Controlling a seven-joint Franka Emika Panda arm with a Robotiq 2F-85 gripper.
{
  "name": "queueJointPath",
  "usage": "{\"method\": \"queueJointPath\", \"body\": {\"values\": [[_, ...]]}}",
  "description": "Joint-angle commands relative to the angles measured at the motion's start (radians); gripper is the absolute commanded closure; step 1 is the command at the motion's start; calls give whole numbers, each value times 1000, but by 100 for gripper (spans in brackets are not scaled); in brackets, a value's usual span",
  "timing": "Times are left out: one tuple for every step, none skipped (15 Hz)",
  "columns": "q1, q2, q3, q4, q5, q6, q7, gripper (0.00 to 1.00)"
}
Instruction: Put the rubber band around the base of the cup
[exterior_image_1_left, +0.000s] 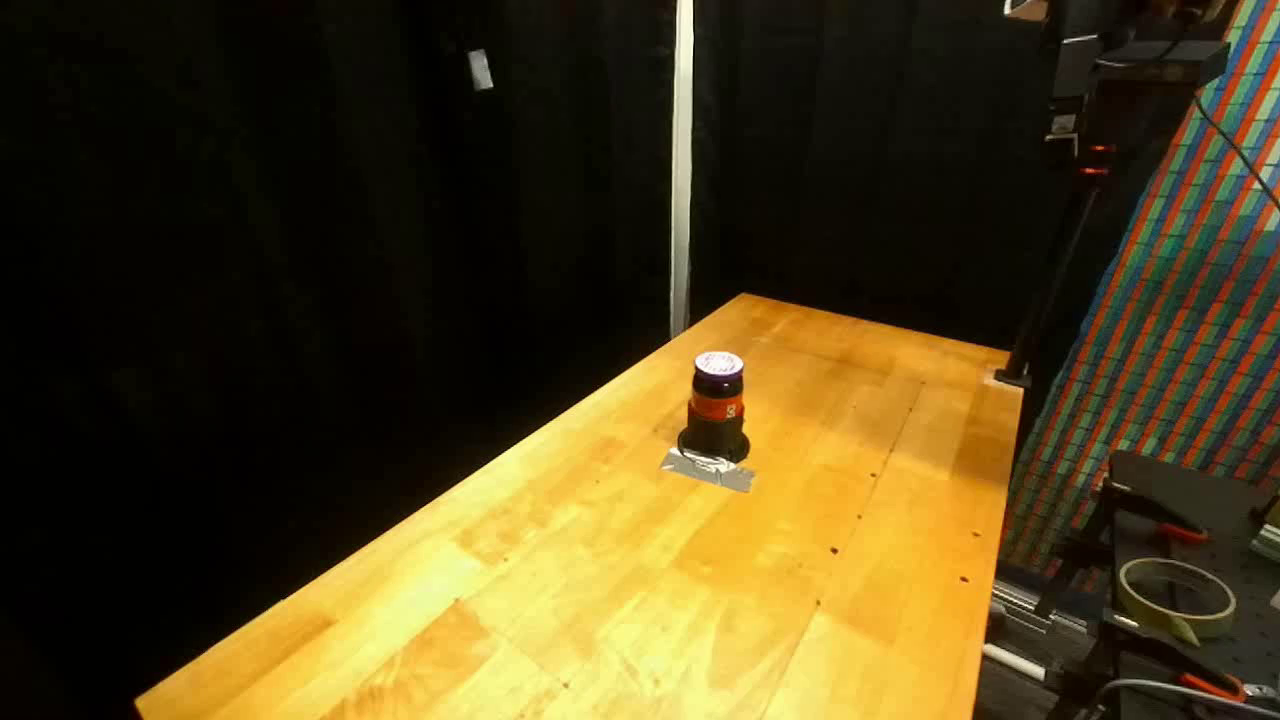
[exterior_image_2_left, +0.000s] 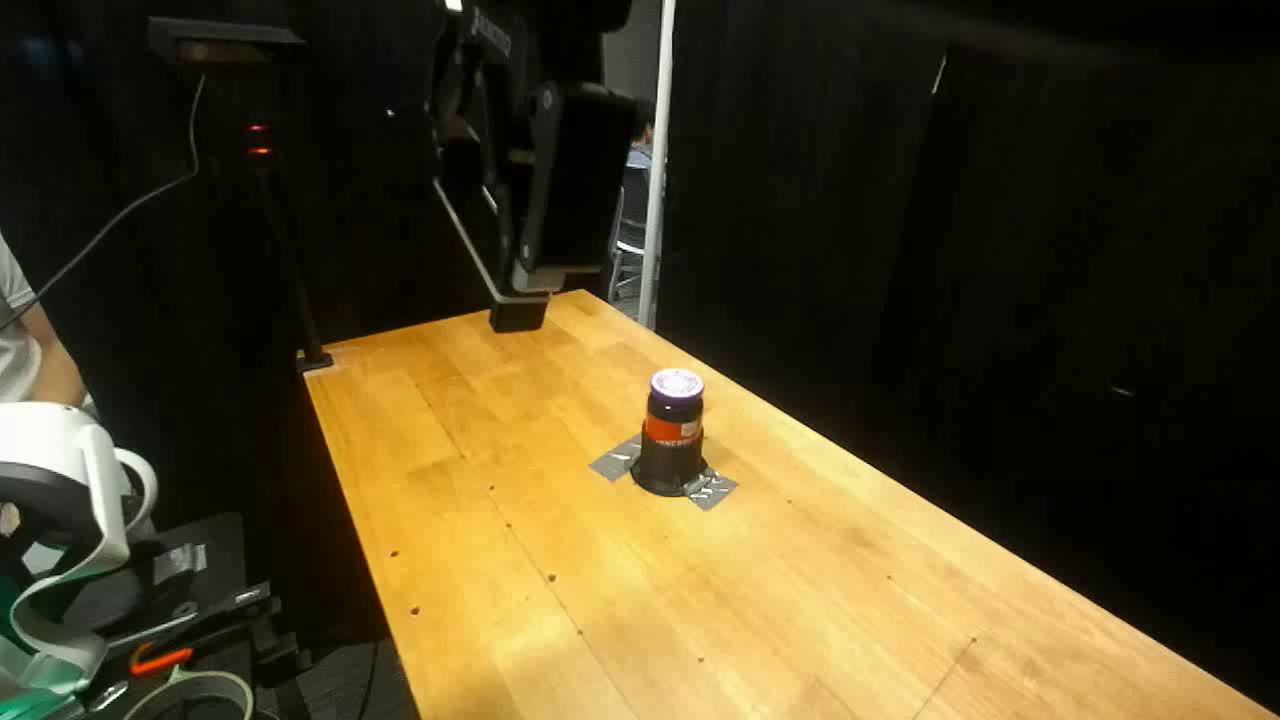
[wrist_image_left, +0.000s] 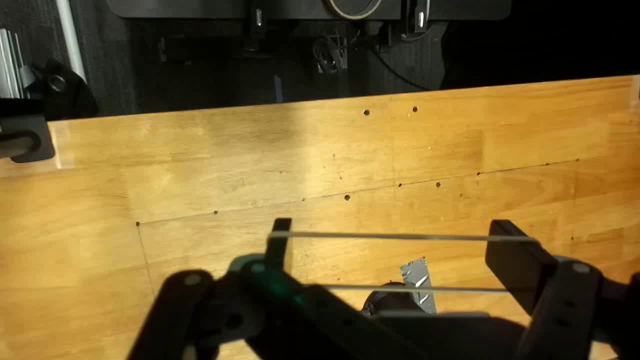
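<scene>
1. Jaws: set wide apart; the rubber band is looped over both and drawn taut between them, its two strands nearly parallel in the wrist view
2. Cup: the dark cup with the orange-red stripe stands upright on the wooden worktop; strips of grey tape lie at its flared foot, presumably to hold it down
3. Relation: in an exterior view the jaws hang above the worktop, higher than the cup and well apart from it; in the wrist view part of the black foot shows below the band, the rest hidden behind the jaws
4. Done, by my reading: band mounted and spread into an open loop, ready to pass over something
5. Not done: no band visible around the cup's base in both exterior views
6. Left: centre the loop over the cup, lower it past the top to the base, then free the jaws so the band closes round it
7. Estimate: roughly halfway, with the trickier part ahead; the release looks likeliest to go wrong
</scene>
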Motion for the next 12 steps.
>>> {"method": "queueJointPath", "body": {"values": [[-31,4,26,4,9,-3,-9,0],[-31,4,26,7,9,-3,-9,0],[-31,2,26,8,9,-3,-9,0],[-31,1,26,9,9,-3,-9,0],[-31,1,26,9,9,-3,-9,0],[-31,1,26,9,9,-3,-9,0],[-31,1,26,9,9,-3,-9,0],[-18,7,49,33,1,-17,-2,0],[-1,44,71,69,15,-22,14,0],[19,94,98,109,31,-7,24,0],[33,132,120,139,42,3,21,0],[40,171,146,165,47,43,45,0]]}}
